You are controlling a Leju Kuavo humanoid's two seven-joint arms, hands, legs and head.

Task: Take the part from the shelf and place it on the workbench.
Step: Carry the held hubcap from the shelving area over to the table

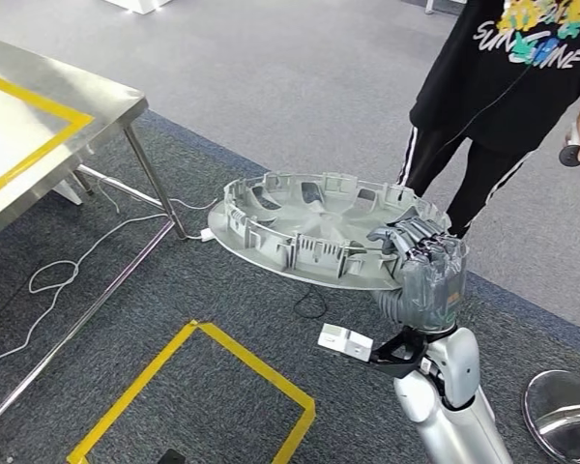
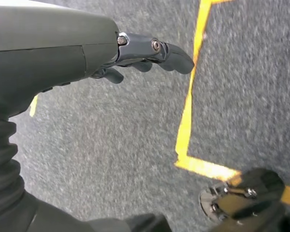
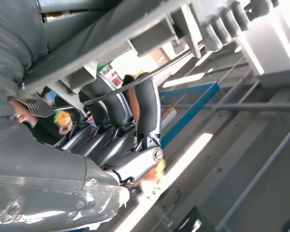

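The part is a round grey plastic wheel cover, ribbed side up, held level above the carpet in the head view. My right hand grips its near right rim, fingers curled over the edge. In the right wrist view the dark fingers hook around the cover's rim. The steel workbench, with a yellow tape border, stands at the upper left, its front leg close to the cover's left rim. My left hand hangs over the grey carpet with its fingers loosely extended and nothing in it.
A person in a black shirt and trousers stands close behind the cover at the upper right, holding a small controller. Yellow floor tape marks a square below. White cables trail under the bench. A round metal base sits lower right.
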